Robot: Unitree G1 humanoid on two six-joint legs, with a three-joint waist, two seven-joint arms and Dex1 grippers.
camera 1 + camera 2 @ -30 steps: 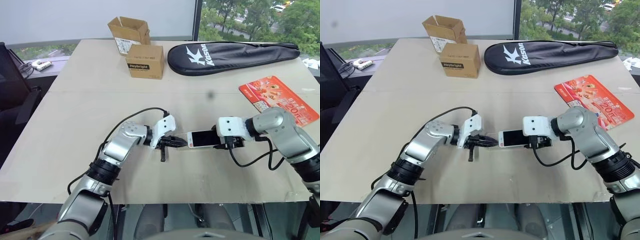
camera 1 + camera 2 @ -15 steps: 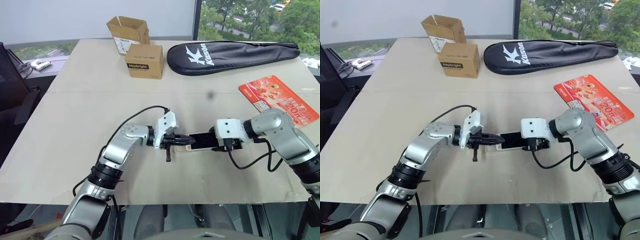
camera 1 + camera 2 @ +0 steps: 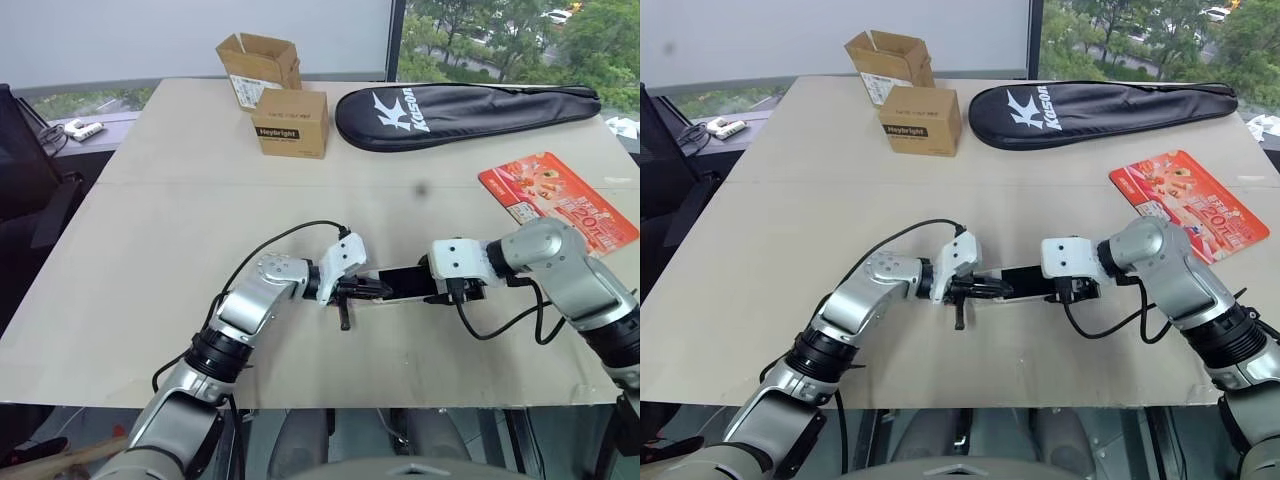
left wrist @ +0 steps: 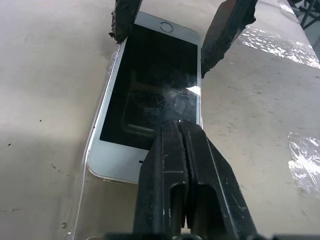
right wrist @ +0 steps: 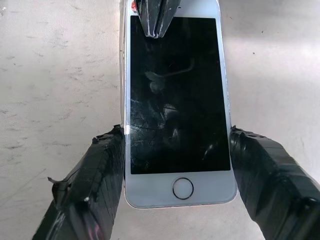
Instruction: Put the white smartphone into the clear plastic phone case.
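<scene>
Beige table point(image 3: 150, 250) beside a window; two cardboard boxes point(image 3: 275, 95) at the far side, black racket bag point(image 3: 460, 112) to their right. Near edge, centre: left gripper point(image 4: 186, 131), fingers pressed together, tip resting on the near end of the white smartphone point(image 5: 175, 100). Phone lies screen up on the table, clear plastic phone case point(image 4: 82, 200) showing as a faint rim along it. Right gripper point(image 5: 177, 165) straddles the home-button end, fingers apart, one at each long edge. Orange-red packet point(image 3: 555, 198) far right.

A pale beige table point(image 3: 180, 230) stands before a white wall point(image 3: 200, 35) and a window point(image 3: 500, 35) onto green trees
</scene>
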